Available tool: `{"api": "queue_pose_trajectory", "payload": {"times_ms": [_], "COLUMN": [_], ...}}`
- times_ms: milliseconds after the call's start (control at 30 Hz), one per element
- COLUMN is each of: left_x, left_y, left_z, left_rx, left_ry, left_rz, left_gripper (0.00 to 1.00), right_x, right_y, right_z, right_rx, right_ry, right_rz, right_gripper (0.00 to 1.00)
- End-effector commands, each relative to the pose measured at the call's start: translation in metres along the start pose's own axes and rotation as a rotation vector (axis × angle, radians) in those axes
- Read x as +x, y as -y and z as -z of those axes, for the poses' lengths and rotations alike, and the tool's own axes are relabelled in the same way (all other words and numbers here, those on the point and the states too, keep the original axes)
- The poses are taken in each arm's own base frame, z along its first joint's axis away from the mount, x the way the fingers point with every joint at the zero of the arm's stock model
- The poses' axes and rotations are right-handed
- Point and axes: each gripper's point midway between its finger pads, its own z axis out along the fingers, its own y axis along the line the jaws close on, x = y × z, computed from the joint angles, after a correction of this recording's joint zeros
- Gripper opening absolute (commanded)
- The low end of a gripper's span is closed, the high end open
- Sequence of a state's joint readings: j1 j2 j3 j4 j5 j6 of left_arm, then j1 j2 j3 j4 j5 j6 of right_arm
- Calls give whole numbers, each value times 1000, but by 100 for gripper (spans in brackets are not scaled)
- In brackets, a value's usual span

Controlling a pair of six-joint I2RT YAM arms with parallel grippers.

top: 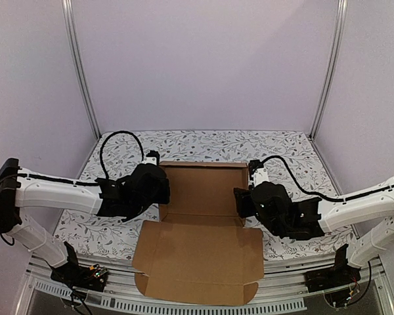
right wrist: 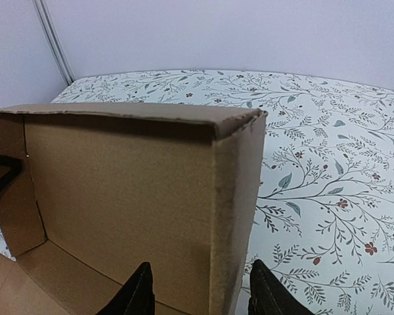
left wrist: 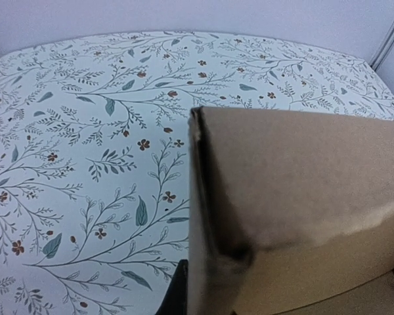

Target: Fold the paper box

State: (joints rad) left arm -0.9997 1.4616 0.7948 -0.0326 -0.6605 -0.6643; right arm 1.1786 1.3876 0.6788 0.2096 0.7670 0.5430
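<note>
The plain brown corrugated cardboard paper box (top: 203, 197) is sitting mid-table, half formed, between the two arms, on the white tablecloth printed with grey-green leaves and small red flowers (top: 118, 154). Its back wall (top: 203, 172) is standing upright at the far side and the short side walls are standing up too. The big flat lid panel (top: 200, 252) is lying open toward me, with its front edge reaching out over the slotted metal rail (top: 184, 307) at the near edge. The black left gripper (top: 163, 190), on the white left arm (top: 59, 193), is coming in from the left and sitting at the box's left side wall. In the left wrist view that wall is running up the middle. One black finger (left wrist: 177, 295) is showing against its outer face and the other is hidden behind the cardboard, so the fingers are pressed together, pinching that wall. The black right gripper (right wrist: 200, 292), on the white right arm (top: 361, 200), is sitting at the right side wall. Its fingers are spread and straddling the right side wall (right wrist: 233, 216). The inner finger (right wrist: 138, 292) is hanging inside the box, apart from the wall. The outer finger (right wrist: 266, 292) is sitting just beside the outer face; I cannot tell if it is touching.
</note>
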Motion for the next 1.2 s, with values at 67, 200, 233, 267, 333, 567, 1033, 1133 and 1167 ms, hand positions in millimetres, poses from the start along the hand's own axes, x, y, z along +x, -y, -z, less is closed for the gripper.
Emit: {"api": "queue_pose_trajectory", "payload": {"times_ms": [67,200,233,267,333,567,1033,1133,1167], "left_x": [-8,-7,-7,-7,-7,-7,-3,-3,-2], "left_y": [13,14,14,14,14,16,21,21,20], "left_z": [4,4,4,5,5,4,3,2,2], "left_rx": [36,40,39,40,40,47,68,62,60], "left_ry": [6,2,2,2,2,-1,-22,-25,-27], "left_rz": [39,44,46,48,48,56,73,71,70], "left_gripper": [0,0,0,0,0,0,0,0,0], "right_x": [20,29,30,31,32,37,29,28,27], "right_y": [13,15,15,16,16,17,1,-3,-3], "right_z": [-2,-5,-6,-6,-6,-10,-20,-22,-23], "right_rx": [63,79,79,81,83,99,85,82,82], "right_ry": [-35,-53,-56,-57,-59,-66,-43,-41,-39], "right_rz": [35,42,42,40,40,52,56,53,51], "right_gripper": [45,44,42,41,38,29,0,0,0]}}
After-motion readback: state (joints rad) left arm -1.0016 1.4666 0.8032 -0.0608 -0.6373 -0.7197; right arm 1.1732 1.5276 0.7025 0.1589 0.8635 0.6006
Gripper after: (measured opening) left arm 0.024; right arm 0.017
